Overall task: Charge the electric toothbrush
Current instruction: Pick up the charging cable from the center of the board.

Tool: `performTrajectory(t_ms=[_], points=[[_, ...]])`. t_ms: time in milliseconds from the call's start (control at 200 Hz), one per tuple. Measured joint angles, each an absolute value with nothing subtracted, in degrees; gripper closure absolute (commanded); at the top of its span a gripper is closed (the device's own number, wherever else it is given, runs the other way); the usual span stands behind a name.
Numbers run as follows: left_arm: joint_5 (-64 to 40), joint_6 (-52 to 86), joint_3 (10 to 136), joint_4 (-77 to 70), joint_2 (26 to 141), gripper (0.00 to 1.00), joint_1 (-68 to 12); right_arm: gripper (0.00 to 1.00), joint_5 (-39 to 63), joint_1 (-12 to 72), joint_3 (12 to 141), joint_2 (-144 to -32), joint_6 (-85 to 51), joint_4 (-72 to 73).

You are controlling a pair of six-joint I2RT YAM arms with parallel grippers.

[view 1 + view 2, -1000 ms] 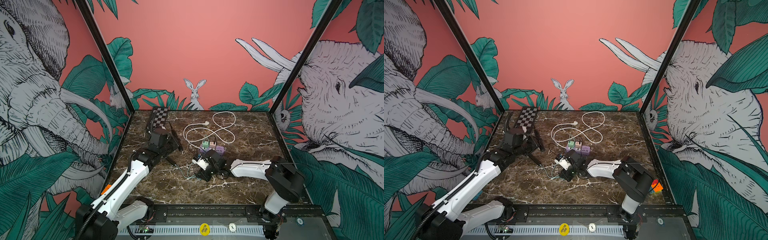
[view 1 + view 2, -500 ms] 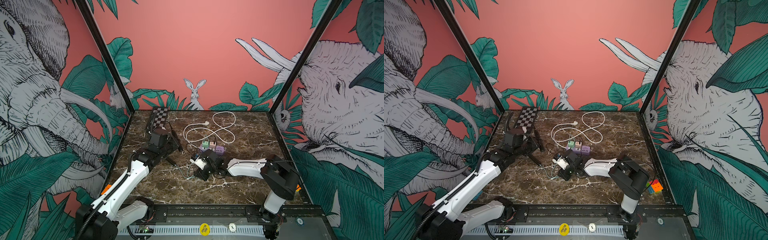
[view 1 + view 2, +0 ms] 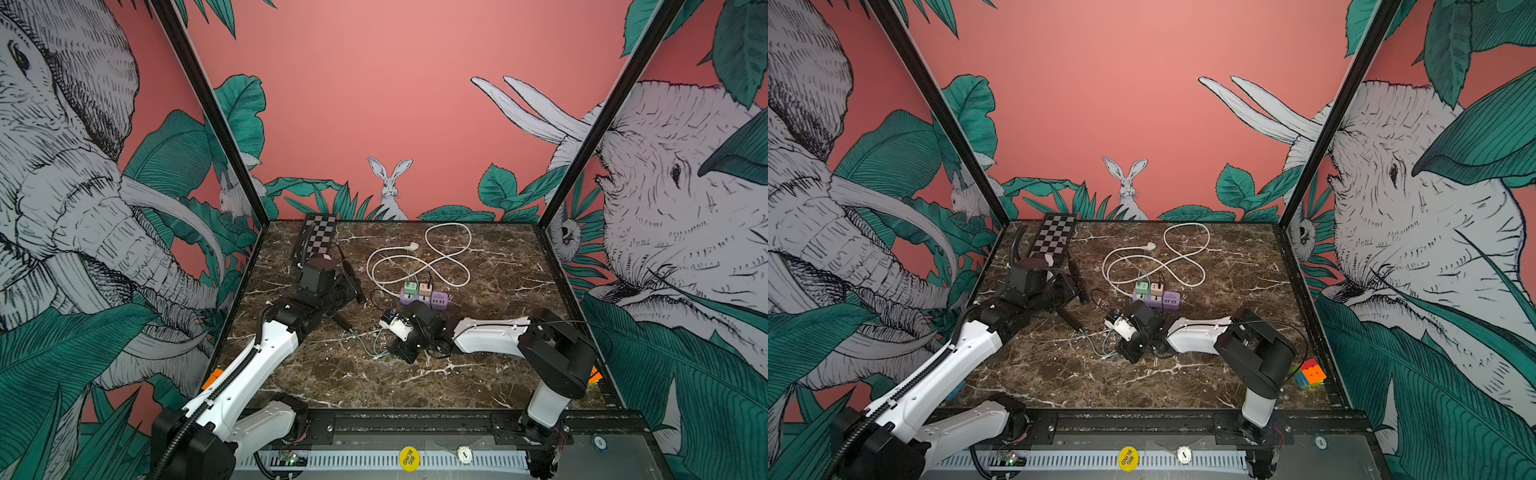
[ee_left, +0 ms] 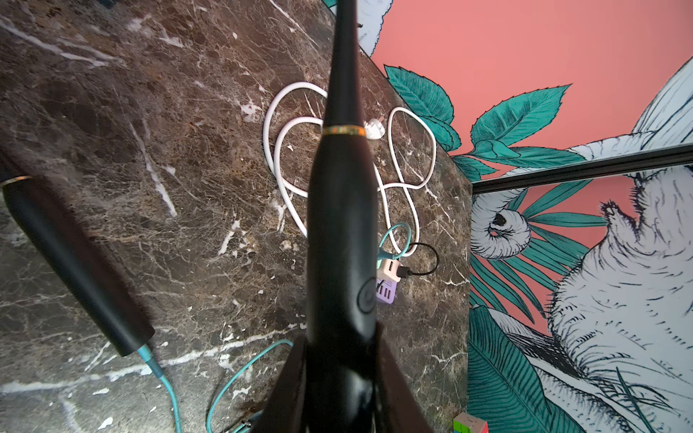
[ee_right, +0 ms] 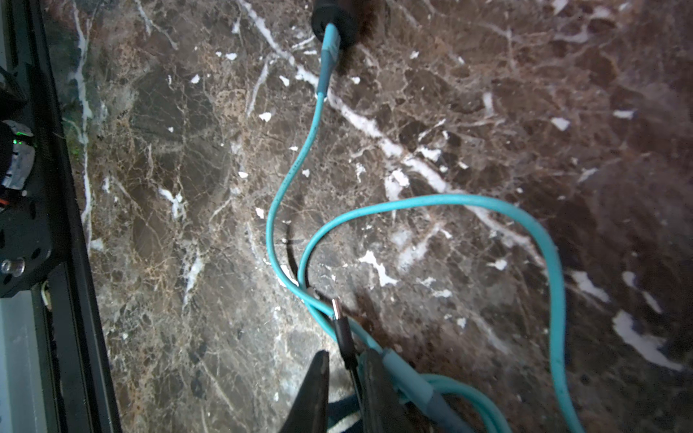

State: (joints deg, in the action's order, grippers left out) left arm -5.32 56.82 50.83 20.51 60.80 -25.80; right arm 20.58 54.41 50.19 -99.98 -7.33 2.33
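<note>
Left claw (image 4: 339, 333) is pinching the toothbrush (image 4: 341, 225), tilted above the table's (image 3: 498, 270) left-middle; right claw (image 5: 345, 352) is open around the plug (image 5: 342, 326) low at centre. Mating step is coming up: it's calling for aligning plug with the handle's base port, hidden here.

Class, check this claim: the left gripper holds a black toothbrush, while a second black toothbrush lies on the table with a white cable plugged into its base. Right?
No: the left wrist view shows a teal cable, not a white one. The left gripper holds a black toothbrush, while a second black toothbrush lies on the table with a teal cable plugged into its base.
</note>
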Motion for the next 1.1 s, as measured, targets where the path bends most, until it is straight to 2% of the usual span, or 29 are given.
performTrajectory(t_ms=[155,315,395,1100], points=[[-5.32,56.82,50.83,20.51,60.71,1.00,-25.76,0.83,20.14,54.41,50.11,-99.98,-7.20,2.39],[-5.32,56.90,50.83,20.51,60.71,1.00,-25.71,0.74,19.81,54.46,50.06,-100.03,-6.79,2.37],[-5.32,56.95,50.83,20.51,60.71,1.00,-25.67,0.73,19.40,54.61,50.06,-100.16,-6.61,2.44],[-5.32,56.95,50.83,20.51,60.62,1.00,-25.67,0.94,14.98,55.77,51.24,-100.88,-4.75,1.78]])
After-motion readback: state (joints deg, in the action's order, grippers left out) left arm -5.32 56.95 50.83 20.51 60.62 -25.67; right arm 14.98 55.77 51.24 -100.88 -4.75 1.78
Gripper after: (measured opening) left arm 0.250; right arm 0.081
